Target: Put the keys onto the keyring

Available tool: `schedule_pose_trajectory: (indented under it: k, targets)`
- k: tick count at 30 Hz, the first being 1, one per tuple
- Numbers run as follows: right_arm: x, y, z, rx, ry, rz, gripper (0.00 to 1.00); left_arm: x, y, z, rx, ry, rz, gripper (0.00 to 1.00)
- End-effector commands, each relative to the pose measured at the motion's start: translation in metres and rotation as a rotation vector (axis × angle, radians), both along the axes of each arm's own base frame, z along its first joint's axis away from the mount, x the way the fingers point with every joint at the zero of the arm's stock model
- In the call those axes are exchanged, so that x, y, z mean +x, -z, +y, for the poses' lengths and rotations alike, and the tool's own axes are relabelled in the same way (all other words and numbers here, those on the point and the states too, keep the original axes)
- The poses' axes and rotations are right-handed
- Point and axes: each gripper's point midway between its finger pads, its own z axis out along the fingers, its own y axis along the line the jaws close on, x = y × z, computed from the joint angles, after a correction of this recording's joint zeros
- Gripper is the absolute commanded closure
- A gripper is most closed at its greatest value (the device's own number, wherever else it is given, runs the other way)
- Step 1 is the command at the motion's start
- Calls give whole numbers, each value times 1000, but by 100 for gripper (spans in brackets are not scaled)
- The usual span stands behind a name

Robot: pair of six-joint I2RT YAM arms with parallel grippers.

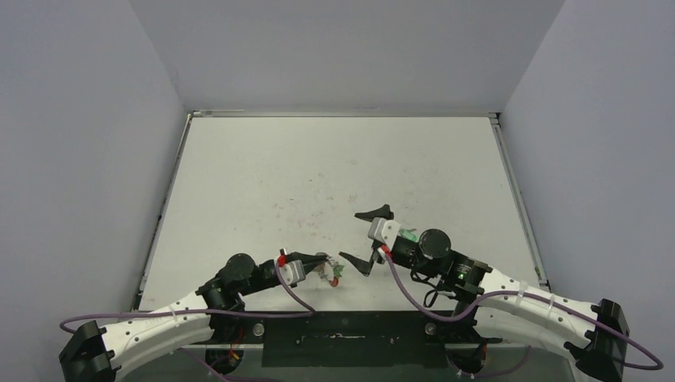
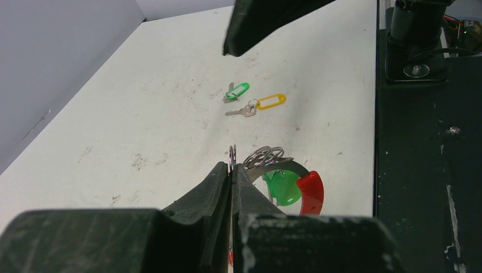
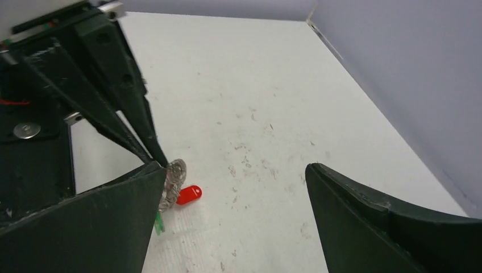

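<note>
Your L gripper (image 2: 231, 170) clamped tight on keyring (image 2: 311, 192); R gripper (image 3: 233, 170) gapes wide, holds nothing. Loose on worktop (image 2: 170, 85): green key (image 2: 236, 91), yellow key (image 2: 258, 105).

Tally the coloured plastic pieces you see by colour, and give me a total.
Green: 2, green key lying loose, green piece at the keyring
Yellow: 1, yellow key lying loose
Red: 1, red piece at the keyring
Total: 4

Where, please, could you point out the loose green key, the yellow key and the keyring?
loose green key (image 2: 241, 89): left wrist view, on its green plastic head.
yellow key (image 2: 273, 101): left wrist view, on its yellow plastic head.
keyring (image 2: 313, 192): left wrist view, on its red curved segment.
</note>
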Motion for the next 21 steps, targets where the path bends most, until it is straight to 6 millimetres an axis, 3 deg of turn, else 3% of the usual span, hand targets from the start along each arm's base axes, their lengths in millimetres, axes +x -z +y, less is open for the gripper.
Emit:
schedule_pose_trajectory:
  k: [1, 8, 14, 18, 21]
  targets:
    - [45, -9, -28, 139, 330, 222, 0, 3, -40, 0, -29, -8, -88, 100]
    - [85, 24, -68, 169, 655, 510, 0, -2, -43, 10, 63, 15, -187, 100]
    - [86, 59, -95, 87, 813, 618, 0, -23, -58, 15, 107, 133, -419, 100]
    - [87, 70, -111, 68, 910, 678, 0, -25, -67, 20, 142, 147, -514, 100]
    - [86, 78, -115, 39, 942, 705, 0, -20, -68, 24, 180, 120, -488, 100]
